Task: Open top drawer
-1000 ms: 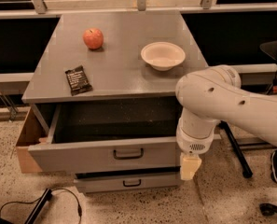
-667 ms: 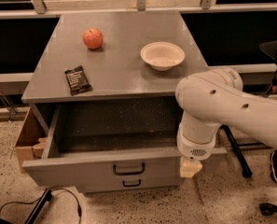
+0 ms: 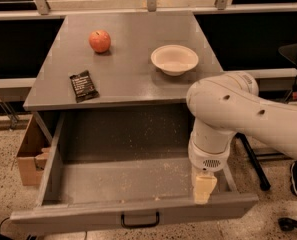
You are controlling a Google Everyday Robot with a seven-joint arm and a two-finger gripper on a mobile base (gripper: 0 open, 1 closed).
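top drawer [image 3: 123, 181]: stands far out from under the table [image 3: 133, 69], black handle [image 3: 139, 219] nearest, crumbs inside. gripper [image 3: 204, 188]: just behind the front panel at its right end; whether it grips anything cannot be told. judgement: pull nearly complete. any further pull should run straight, since an off-centre load may skew the drawer. packet [image 3: 83, 86], bowl [image 3: 174, 59] and apple [image 3: 100, 41] lie on the tabletop beyond.

The fat white round arm [image 3: 248, 115] has small dark dots; its cream gripper [image 3: 204, 188] is at the front of the grey top drawer [image 3: 88, 216]
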